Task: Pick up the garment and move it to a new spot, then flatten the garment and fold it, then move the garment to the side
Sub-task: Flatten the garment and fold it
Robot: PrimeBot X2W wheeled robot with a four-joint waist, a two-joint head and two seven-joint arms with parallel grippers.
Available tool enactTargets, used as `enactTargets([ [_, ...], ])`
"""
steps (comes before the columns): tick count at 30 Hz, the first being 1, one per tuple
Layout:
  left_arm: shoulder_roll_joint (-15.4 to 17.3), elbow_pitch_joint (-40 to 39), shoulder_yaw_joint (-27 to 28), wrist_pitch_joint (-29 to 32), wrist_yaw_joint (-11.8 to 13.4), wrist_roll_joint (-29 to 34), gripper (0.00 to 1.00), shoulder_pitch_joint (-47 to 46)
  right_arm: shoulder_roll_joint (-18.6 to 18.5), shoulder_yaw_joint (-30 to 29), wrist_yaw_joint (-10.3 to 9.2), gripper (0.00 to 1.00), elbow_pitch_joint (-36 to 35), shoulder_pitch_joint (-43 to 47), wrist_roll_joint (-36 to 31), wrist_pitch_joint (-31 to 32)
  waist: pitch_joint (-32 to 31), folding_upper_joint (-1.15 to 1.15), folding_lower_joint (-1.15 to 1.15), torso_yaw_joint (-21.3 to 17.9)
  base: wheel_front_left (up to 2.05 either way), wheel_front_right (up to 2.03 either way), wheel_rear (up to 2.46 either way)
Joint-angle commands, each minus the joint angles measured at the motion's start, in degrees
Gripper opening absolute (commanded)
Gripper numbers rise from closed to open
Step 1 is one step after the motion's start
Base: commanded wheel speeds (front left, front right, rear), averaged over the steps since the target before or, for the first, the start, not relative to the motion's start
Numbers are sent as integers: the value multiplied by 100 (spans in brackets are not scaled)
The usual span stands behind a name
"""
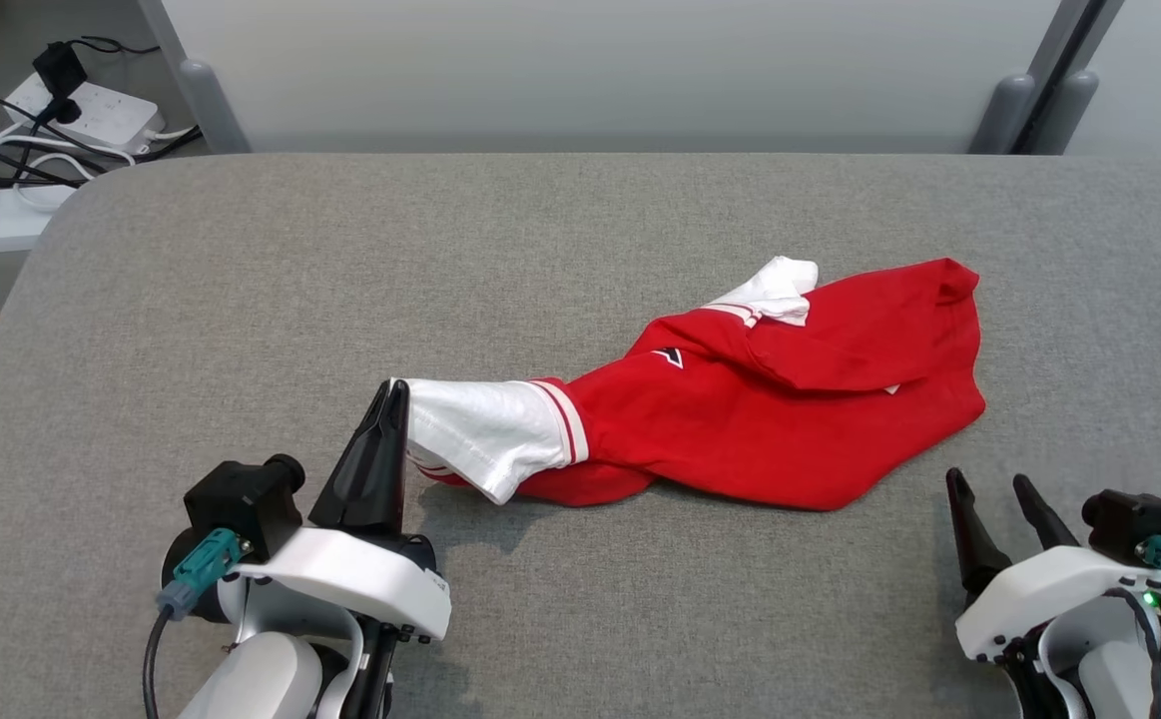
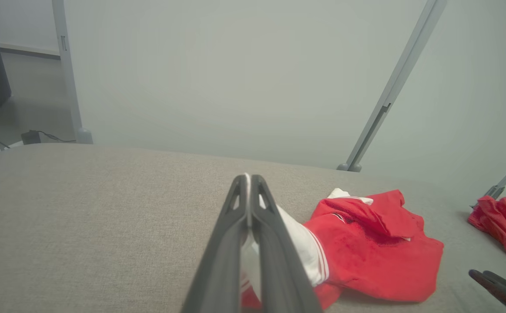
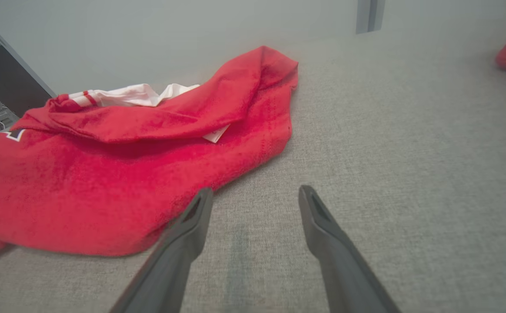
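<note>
on the grey worktop (image 1: 241, 260) the red garment (image 1: 800, 419) stretches left to right between the arms; left jaws are clamped on its white sleeve (image 1: 480, 429), right jaws gape empty just beside its right end.

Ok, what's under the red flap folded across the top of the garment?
Under the flap, a white striped sleeve pokes out at the far end and a small white scrap at its near edge, over the garment's red body. Anything deeper is covered.
</note>
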Motion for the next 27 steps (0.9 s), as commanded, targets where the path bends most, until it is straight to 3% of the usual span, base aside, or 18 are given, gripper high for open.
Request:
enactTargets([
  [1,124,-162,232,-54,-6,10,0,-308,-14,164,23,100,-205,68,43,33,6,0,0,-28,0,0,0],
  [17,431,-1348,864,-592,254,480,0,-431,17,659,23,100,-379,245,619,222,6,0,0,152,0,0,0],
  [27,405,-1336,789,-622,180,526,0,-399,-114,1632,23,100,-186,-133,1615,332,62,0,0,238,0,0,0],
])
